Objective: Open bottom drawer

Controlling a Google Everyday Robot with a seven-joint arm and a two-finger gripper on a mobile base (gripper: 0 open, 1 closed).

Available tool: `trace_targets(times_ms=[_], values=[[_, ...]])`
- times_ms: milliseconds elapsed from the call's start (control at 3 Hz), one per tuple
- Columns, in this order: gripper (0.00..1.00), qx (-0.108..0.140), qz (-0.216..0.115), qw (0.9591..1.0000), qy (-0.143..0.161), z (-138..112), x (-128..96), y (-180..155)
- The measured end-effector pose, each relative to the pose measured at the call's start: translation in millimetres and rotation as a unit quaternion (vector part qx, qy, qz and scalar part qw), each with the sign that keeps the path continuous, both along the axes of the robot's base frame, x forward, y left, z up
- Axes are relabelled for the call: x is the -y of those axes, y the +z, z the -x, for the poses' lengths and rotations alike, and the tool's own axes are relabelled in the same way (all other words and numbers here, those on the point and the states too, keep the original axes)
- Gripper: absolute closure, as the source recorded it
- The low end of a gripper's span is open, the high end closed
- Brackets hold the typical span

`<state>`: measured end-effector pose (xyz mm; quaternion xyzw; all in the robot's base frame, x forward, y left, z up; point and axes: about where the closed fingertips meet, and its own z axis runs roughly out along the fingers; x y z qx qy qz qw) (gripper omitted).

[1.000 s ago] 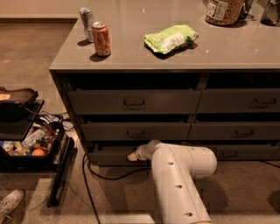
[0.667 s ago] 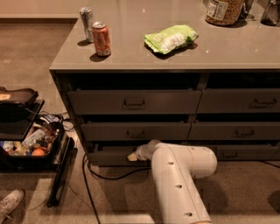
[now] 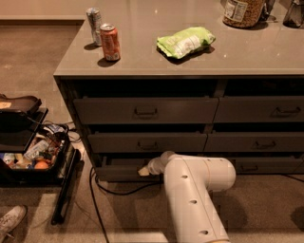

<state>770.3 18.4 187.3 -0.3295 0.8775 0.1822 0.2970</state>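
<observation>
**Q:** You've watched the camera view for the last second. What has changed?

**A:** Nothing that you can make out, though you can't tell whether the gripper's jaws have moved. The gripper (image 3: 144, 171) sits at the same spot on the chest (image 3: 142, 54) as a second ago, and the arm (image 3: 194, 190) has kept its angle. The bottom drawer (image 3: 116, 170) looks no further out than it did. Nothing on or beside the chest has shifted either.

**Q:** Where is the bottom drawer?

**A:** It is the lowest of the three in the chest's left stack, just above the floor. Only the left part of its front shows. The arm covers the right part.

**Q:** And the gripper?

**A:** Its pale tip is at the middle of that drawer front, up against it or very close. You can't tell how its jaws stand, or whether they hold anything, because the arm hides them from this side.

**Q:** What else is there?

**A:** On the chest's top, a red can (image 3: 110, 42) and a silver can (image 3: 94, 20) stand near the left edge. A green bag (image 3: 186, 42) lies near the middle, and a jar (image 3: 243, 9) stands at the back right. On the floor left of the chest you have an open case (image 3: 28, 156) and a shoe (image 3: 10, 220). A black cable (image 3: 102, 190) runs along the floor below the bottom drawer.
</observation>
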Motion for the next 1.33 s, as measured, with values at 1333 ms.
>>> trace_targets(times_ms=[1333], values=[[0.0, -0.021, -0.04, 0.9982, 0.04, 59.3, -10.0, 3.6]])
